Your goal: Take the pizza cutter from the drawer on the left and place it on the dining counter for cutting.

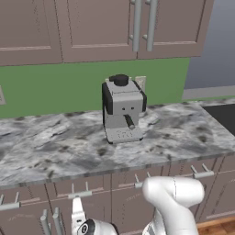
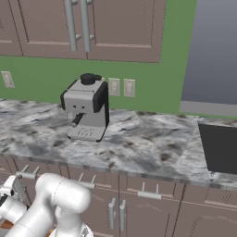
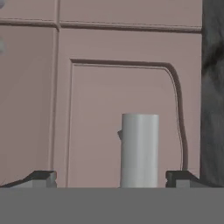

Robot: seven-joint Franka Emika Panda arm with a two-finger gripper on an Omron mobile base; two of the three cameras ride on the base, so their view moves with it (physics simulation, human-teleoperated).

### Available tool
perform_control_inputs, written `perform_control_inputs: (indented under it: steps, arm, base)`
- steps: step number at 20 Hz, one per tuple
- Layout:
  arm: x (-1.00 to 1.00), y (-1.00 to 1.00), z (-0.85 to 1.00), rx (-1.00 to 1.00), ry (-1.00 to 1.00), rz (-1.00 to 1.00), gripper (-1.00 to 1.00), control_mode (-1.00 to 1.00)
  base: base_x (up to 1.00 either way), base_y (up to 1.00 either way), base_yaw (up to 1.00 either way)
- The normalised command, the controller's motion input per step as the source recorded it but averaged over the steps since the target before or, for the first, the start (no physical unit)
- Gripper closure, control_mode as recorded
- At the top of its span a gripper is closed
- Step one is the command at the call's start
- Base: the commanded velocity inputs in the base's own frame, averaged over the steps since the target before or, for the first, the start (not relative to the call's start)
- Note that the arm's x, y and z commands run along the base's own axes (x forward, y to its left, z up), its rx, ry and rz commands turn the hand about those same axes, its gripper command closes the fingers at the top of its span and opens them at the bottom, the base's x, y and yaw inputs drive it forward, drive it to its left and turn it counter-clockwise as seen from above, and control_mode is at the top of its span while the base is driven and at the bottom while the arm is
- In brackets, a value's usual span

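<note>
My gripper [image 3: 111,177] is spread wide, with nothing between my two dark fingertips [image 3: 41,177], and the silver bar handle [image 3: 139,150] of the drawer [image 3: 113,109] stands right in the gap between them, a little nearer my right-hand tip than the other. In this rolled view the bar's long axis runs up and away from me, so my fingers straddle it across its width, which I judge is the way to close on it and pull. Its lower end is cut off at the bottom of my view, so I cannot tell how far the bar reaches in between my tips, or whether they touch the drawer front. From the base cameras my arm [image 1: 172,202] drops low in front of the lower cabinets, under the marbled counter [image 1: 55,147] with the coffee machine [image 1: 123,109]. The pizza cutter I cannot see; presumably it lies inside the closed drawer. The dining counter is not before me either.
</note>
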Motion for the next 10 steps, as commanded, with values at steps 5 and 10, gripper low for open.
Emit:
perform_control_inputs:
  steps: [5,10]
  arm:
    - [0.3,0.0,-0.03,0.0,0.0,0.0,-1.0,-1.0]
    - [0.24,0.0,0.0,0.0,0.0,0.0,-1.0,-1.0]
  base:
    - [0.0,0.0,0.0]
    - [0.0,0.0,0.0]
